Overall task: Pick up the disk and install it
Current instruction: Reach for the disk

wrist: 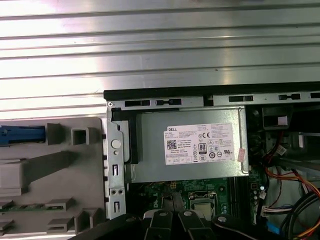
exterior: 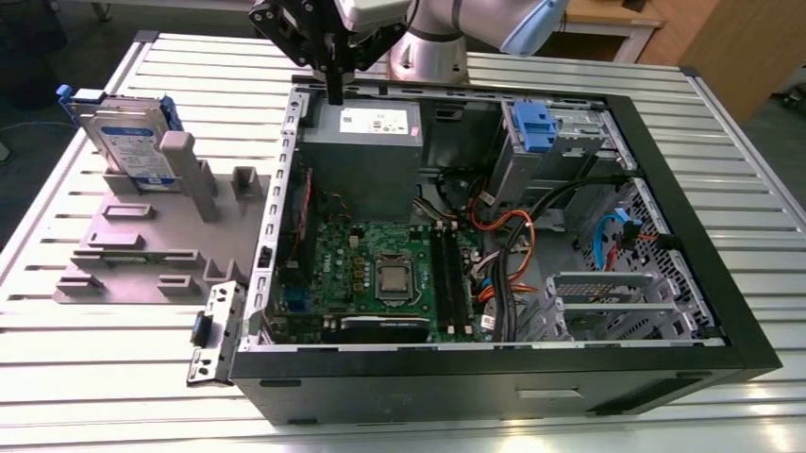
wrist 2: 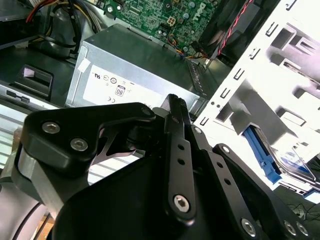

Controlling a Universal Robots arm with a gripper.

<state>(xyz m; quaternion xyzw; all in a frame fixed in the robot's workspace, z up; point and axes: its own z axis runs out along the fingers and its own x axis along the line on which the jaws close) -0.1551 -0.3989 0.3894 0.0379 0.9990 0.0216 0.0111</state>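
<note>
Over the open case (exterior: 504, 354) the arm (exterior: 435, 38) points its gripper (exterior: 335, 94) straight down near the power supply (exterior: 365, 151) (fingers (wrist 2: 176, 150) pressed together, empty); at the exterior view's left, beside the case, a grey fixture (exterior: 139, 226) holds the silver, blue-railed disk (exterior: 126, 142) upright

Bright even light, glare on table (wrist: 150, 50)
</note>
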